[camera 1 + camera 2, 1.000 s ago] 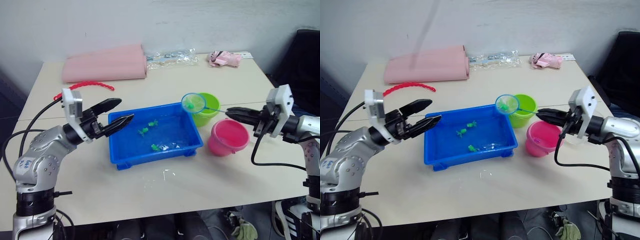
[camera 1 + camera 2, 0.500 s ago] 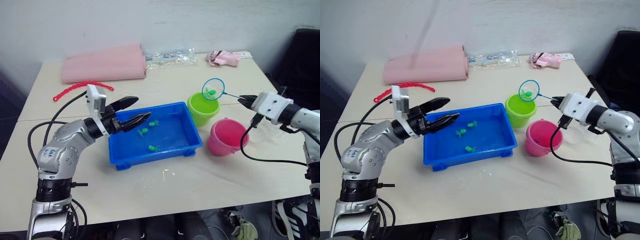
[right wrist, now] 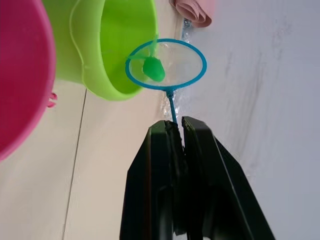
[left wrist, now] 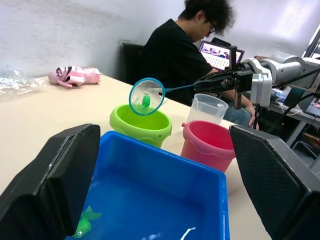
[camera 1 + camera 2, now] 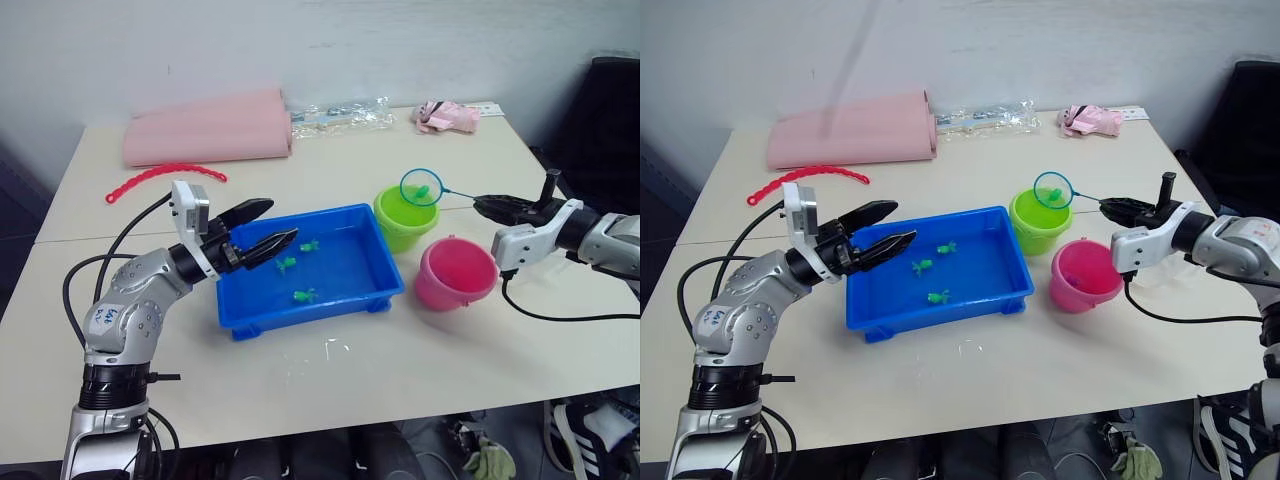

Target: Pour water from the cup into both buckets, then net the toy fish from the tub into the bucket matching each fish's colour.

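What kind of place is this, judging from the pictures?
Probably an office or lab used for robot tests: a plain pale table against a bare wall, a person working at a laptop nearby, and toys such as the blue tub set out.

Far ahead of my left gripper [image 5: 268, 227], a rolled pink cloth [image 5: 208, 126] lies along the back of the table [image 5: 300, 390], with a red beaded chain [image 5: 165, 176] curving just in front of it, nearer my arm. Beyond my right gripper [image 5: 482, 206], at the table's far edge, a crinkled clear plastic bag [image 5: 340, 112] sits beside the cloth and a small folded pink bundle [image 5: 448, 116] lies near the corner. Past my left fingers, a person in a black top [image 4: 187, 47] sits behind the table at a laptop [image 4: 220, 52].
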You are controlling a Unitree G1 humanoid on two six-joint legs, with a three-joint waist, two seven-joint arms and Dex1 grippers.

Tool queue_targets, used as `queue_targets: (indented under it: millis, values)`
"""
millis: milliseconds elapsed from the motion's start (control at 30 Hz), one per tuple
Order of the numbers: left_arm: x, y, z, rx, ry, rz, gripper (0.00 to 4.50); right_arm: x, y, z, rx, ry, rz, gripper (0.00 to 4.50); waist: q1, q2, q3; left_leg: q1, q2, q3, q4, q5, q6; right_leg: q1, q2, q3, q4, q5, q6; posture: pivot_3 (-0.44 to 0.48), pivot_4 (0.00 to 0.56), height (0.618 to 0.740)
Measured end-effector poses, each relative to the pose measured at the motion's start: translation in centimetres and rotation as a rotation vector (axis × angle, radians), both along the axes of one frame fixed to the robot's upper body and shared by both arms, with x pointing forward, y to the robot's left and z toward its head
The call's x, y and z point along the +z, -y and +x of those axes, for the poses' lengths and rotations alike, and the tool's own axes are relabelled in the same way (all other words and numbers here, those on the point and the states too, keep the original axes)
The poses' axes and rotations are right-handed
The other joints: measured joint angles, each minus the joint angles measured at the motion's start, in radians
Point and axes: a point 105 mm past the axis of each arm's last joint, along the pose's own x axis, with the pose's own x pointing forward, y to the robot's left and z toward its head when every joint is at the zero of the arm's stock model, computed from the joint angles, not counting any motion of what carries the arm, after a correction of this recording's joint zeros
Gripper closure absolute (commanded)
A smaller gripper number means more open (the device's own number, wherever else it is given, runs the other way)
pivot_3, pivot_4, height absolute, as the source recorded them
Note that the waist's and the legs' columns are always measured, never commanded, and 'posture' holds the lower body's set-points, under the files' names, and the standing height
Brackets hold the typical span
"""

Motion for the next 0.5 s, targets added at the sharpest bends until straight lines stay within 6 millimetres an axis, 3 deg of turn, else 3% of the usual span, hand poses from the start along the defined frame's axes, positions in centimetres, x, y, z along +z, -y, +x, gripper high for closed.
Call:
queue_targets:
  millis: [167, 500]
  values:
    - [-0.25, -0.11, 0.23, 0.006, -0.006, -0.011, 0.03, -0.4, -0.06, -0.33, 0.048, 0.047, -0.069, 4.5, 0.0, 0.0, 0.0, 0.0, 0.0, 0.0, 0.0, 0.0, 0.0, 0.0, 0.0, 0.0, 0.0, 0.0, 0.0, 0.0, 0.15, 0.74]
    - [-0.45, -0.1, 0.41, 0.011, -0.007, -0.026, 0.03, -0.6, -0.37, -0.38, 0.055, 0.099, -0.042, 4.5, 0.0, 0.0, 0.0, 0.0, 0.0, 0.0, 0.0, 0.0, 0.0, 0.0, 0.0, 0.0, 0.001, 0.0, 0.0, 0.0, 0.15, 0.74]
